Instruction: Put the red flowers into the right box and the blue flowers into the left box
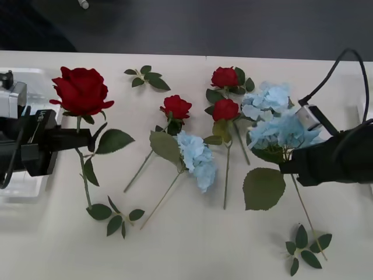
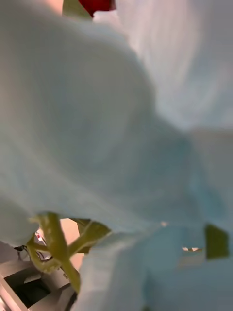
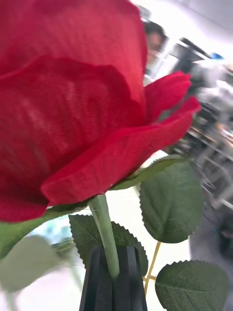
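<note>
My left gripper (image 1: 78, 139) is shut on the green stem of a red flower (image 1: 81, 90), held up beside the left box (image 1: 23, 188). In the left wrist view the black fingers (image 3: 97, 286) pinch the stem just under the big rose head (image 3: 68, 97). My right gripper (image 1: 287, 166) is closed on the stem of a blue flower (image 1: 285, 131) at the right of the table. Its pale petals (image 2: 97, 121) press close to the right wrist camera. Three red flowers (image 1: 176, 107) (image 1: 224, 77) (image 1: 225, 109) and two blue flowers (image 1: 197, 157) (image 1: 267, 99) lie mid-table. A thin rim of the right box (image 1: 369, 114) shows at the far right edge.
Loose green leaf sprigs lie at the back (image 1: 147, 77) and at the front right (image 1: 306, 248). A broad leaf (image 1: 263, 188) hangs from the held blue flower. A black cable (image 1: 332, 76) arcs over the right arm. The table's front middle is bare.
</note>
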Controlling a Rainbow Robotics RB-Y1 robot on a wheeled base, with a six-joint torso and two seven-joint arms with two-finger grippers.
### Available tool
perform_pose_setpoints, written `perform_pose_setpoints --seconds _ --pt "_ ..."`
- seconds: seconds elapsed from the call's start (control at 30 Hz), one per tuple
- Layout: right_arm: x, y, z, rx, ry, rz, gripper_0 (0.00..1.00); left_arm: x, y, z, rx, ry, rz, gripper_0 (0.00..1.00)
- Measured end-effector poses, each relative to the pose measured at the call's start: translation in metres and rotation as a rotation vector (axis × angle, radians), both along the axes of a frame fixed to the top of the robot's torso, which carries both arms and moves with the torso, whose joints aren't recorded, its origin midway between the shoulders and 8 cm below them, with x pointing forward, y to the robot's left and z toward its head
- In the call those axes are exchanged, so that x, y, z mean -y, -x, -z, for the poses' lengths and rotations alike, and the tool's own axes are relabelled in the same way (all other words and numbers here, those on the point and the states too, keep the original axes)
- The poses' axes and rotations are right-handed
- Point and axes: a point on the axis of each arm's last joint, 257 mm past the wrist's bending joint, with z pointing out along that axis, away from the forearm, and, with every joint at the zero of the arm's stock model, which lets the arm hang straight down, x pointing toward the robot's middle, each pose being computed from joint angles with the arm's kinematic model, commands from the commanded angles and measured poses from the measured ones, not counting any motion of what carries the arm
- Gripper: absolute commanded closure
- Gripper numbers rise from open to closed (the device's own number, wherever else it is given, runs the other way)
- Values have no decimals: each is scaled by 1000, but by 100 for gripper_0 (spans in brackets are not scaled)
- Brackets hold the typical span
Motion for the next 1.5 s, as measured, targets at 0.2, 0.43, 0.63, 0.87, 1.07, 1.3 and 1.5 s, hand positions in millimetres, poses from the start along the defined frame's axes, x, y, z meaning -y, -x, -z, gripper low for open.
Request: perform_pose_setpoints --seconds 0.2,0.43,0.63,0.87,1.07,1.3,1.5 --pt "4 -9 42 -90 62 84 100 36 31 -15 41 14 218 100" --pt "-11 -39 69 -72 50 183 100 53 42 -18 172 58 284 100" --pt "9 -58 91 -47 121 265 100 67 34 -12 221 15 291 100" --pt "30 -60 105 -39 210 291 0 93 6 -30 237 26 310 100" --pt "32 -62 104 -29 218 296 0 110 -17 -27 158 62 319 100" --pt "34 -68 94 4 220 301 0 130 -28 -30 155 40 323 100" --pt "38 -57 47 12 174 290 0 150 -30 -35 154 69 323 100"
